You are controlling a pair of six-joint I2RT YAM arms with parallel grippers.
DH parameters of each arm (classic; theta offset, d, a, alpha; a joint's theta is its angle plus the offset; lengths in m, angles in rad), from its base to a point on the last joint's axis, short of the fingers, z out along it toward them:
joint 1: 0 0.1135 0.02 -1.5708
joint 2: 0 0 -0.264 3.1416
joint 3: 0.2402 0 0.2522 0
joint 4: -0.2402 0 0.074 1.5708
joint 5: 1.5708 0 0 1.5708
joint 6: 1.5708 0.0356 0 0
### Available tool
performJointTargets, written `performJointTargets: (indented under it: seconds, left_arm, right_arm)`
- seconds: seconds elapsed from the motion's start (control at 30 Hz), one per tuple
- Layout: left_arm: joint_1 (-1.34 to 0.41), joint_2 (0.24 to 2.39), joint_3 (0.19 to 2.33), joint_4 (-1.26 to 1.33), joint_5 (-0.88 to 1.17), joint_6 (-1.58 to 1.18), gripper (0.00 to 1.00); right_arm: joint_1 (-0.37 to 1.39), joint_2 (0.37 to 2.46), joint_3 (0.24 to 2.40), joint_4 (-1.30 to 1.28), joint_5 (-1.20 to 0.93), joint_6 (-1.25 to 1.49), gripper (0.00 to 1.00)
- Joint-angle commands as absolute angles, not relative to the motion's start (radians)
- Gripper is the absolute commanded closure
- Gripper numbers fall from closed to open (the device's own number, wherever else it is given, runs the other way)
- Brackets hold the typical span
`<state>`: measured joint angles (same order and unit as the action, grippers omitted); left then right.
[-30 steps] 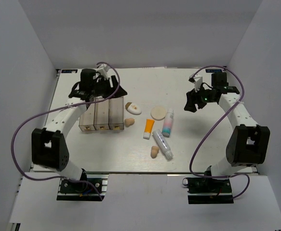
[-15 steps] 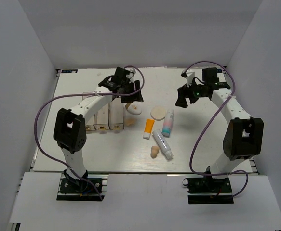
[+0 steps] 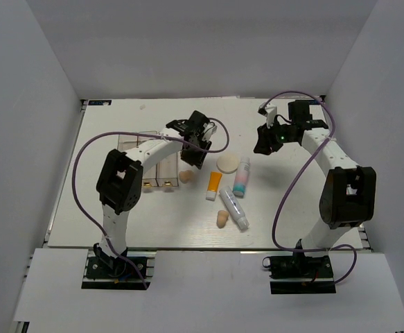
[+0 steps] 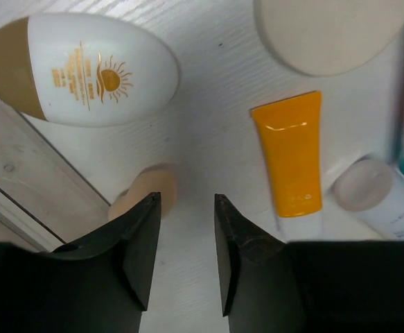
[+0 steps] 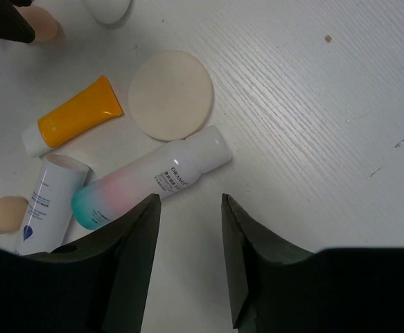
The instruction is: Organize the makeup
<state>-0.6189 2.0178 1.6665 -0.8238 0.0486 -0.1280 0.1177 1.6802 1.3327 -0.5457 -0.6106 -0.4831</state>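
Now: pre-grasp. Left gripper [image 4: 184, 201] parted, empty, over beige sponge [image 4: 145, 193], left of orange tube [image 4: 292, 149]. Right gripper [image 5: 188, 201] parted, empty, right of that tube. Next, likely: centre on sponge, descend, close.

The left gripper [image 3: 195, 147] is travelling rightward off the row of clear rectangular plastic boxes [image 3: 161, 172] and is arriving above the white oval bottle with brown cap [image 4: 91, 69] (now covered in the top view). The right gripper [image 3: 264, 141] is shifting slightly leftward.
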Motion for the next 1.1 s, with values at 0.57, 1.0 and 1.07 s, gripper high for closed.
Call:
performJointTargets:
  seconds: [0.57,1.0,1.07]
  left_arm:
    - [-0.683,2.106,1.684,-0.903,-0.204,-0.046,0.41]
    - [-0.703,2.073,1.73,-0.878,-0.172,-0.069,0.88]
    - [-0.712,2.004,1.741,-0.83,-0.143,-0.087,0.88]
  right_arm:
    - [0.112,1.628,1.272,-0.525,-0.621,-0.486,0.43]
    - [0.112,1.6,1.249,-0.523,-0.618,-0.489,0.44]
    - [0.112,1.595,1.246,-0.525,-0.617,-0.492,0.44]
